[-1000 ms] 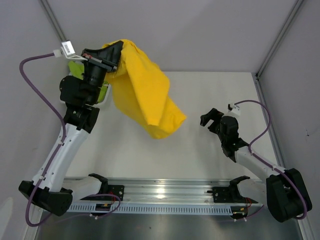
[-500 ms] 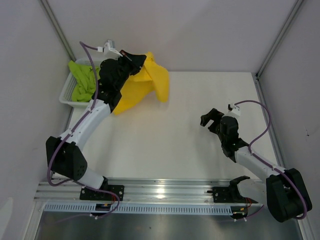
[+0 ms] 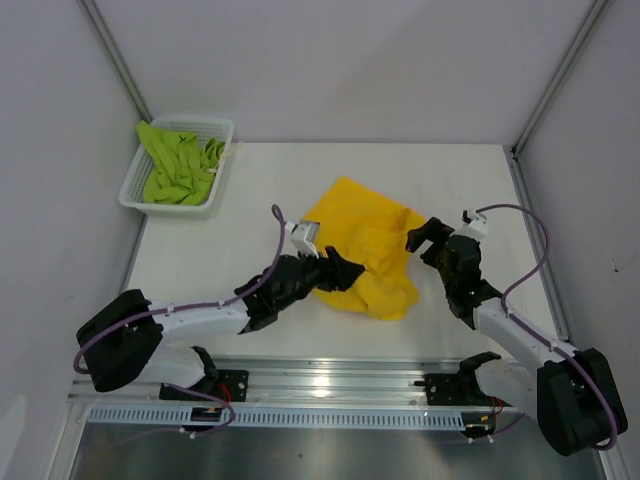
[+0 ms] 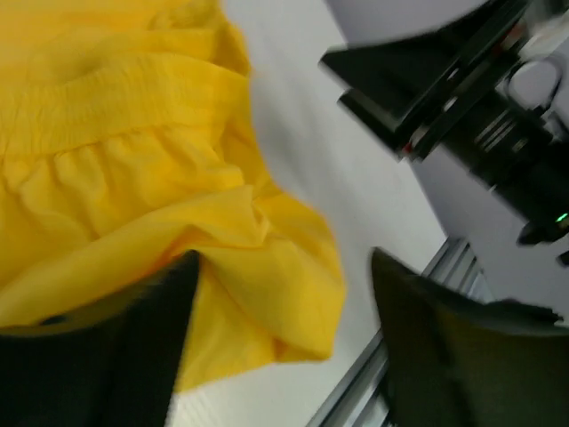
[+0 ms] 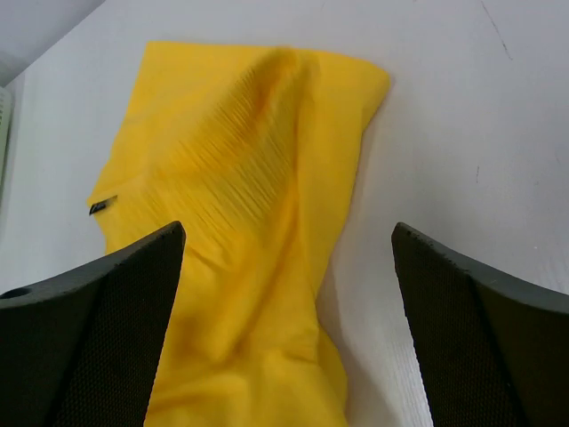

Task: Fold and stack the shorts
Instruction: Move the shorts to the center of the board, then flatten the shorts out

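Yellow fabric shorts (image 3: 365,255) lie crumpled and unfolded on the white table (image 3: 250,200), between the two arms. The left gripper (image 3: 345,272) is spread wide over the near edge of the cloth, holding nothing; the right gripper (image 3: 425,238) is likewise released beside it. Treat the task as barely begun: no fold is made, and the lime green shorts (image 3: 178,165) sit in the white mesh basket (image 3: 135,200). A small dark tag (image 5: 102,206) shows no readable writing.

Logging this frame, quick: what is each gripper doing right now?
Left gripper: open, jaws spread over the yellow shorts.
Right gripper: open, empty, above the same shorts.
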Controlling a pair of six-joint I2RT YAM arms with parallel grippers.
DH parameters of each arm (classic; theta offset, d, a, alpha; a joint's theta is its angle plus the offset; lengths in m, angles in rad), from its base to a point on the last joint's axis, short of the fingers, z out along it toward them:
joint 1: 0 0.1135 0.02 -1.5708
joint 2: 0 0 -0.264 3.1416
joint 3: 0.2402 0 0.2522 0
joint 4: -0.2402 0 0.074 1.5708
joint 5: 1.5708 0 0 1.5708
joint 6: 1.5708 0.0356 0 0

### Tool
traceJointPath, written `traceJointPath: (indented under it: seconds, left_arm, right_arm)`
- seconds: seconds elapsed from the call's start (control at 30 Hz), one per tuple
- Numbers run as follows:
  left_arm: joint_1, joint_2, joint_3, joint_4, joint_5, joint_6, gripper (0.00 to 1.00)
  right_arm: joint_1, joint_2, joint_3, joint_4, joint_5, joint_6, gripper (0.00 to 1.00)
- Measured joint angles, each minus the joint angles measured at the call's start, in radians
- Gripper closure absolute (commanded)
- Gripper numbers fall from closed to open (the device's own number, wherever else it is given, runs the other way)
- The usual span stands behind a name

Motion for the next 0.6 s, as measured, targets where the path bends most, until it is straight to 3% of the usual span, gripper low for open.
traceJointPath:
  seconds: [0.07,0.2,0.4,0.6]
  left_arm:
    - [-0.055,0.003,-0.069,0.007,-0.037,-0.009,0.01]
    - [-0.099,-0.052,-0.169,0.002,-0.118,-0.013,0.01]
    - [-0.09,-0.385,-0.188,-0.176,-0.257,-0.007,0.01]
    - [0.04,-0.467,-0.13,-0.321,-0.257,0.023,0.01]
  right_arm:
    - [-0.001,-0.016,-0.005,-0.006,0.013,0.0,0.0]
    - [-0.002,-0.035,-0.016,-0.006,0.018,-0.001,0.01]
    - [-0.007,0.039,-0.008,0.019,-0.064,-0.023,0.07]
    - [-0.013,0.224,0.088,0.004,-0.183,-0.034,0.13]
